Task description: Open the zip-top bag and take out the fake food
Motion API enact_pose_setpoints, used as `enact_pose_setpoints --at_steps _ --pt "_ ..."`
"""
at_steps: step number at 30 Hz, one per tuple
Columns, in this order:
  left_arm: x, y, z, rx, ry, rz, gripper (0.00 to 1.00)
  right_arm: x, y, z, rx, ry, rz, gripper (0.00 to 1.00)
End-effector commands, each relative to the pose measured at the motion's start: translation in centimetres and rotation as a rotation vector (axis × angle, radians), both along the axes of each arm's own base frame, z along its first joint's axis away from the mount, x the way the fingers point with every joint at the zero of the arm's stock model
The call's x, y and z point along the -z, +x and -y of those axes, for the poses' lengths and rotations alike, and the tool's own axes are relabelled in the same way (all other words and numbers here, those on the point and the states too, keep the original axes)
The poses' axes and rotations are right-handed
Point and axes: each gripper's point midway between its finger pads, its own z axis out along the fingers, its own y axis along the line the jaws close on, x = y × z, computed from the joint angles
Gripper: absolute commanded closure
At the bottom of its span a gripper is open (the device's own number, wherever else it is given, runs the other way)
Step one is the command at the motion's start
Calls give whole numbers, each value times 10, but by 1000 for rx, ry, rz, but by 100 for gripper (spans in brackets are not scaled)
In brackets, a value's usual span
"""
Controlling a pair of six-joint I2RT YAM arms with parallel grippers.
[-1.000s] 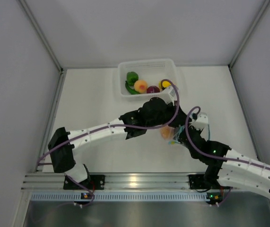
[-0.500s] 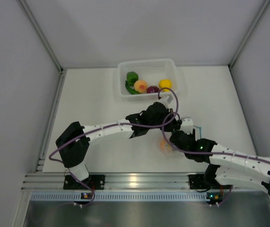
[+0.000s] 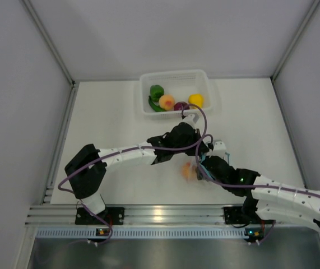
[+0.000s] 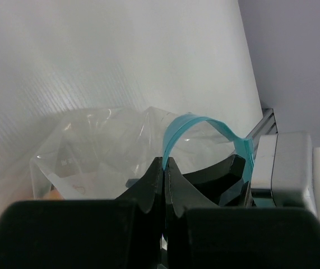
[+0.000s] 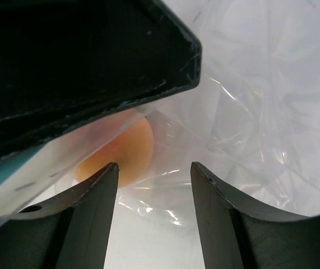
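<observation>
Pinching the light blue zip strip (image 4: 204, 124) of the zip-top bag (image 4: 98, 140), the left gripper (image 4: 165, 163) is holding its jaws tight together on that strip, which is arching up and off to the right in the left wrist view; the bag's clear film is billowing out beyond the fingers, with the white table (image 4: 92, 50) showing behind it; the right gripper (image 5: 154, 174) is facing the bag with its jaws standing apart, crumpled film showing in the gap and nothing clamped between them; a peach-orange fruit (image 5: 120, 151) is sitting inside the bag, seen through the plastic just past one fingertip; from above, both grippers are meeting near the middle of the table, with the bag between them; well behind them, the white mesh basket (image 3: 174, 74) is holding a green pepper (image 3: 157, 90), a slim green chili (image 3: 154, 106), a peach-coloured piece (image 3: 166, 102), a purple piece (image 3: 181, 106) and a yellow pepper (image 3: 196, 100).
</observation>
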Motion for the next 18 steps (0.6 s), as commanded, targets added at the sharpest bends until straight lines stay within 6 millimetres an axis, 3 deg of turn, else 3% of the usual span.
enact_pose_setpoints --at_steps 1,7,18 --pt "36 -16 -14 35 109 -50 100 -66 31 -46 3 277 176 44" --pt "40 -15 -16 29 118 -48 100 -62 36 -70 -56 280 161 44" --pt "52 -9 -34 -18 147 -61 100 -98 37 -99 -176 438 275 42"
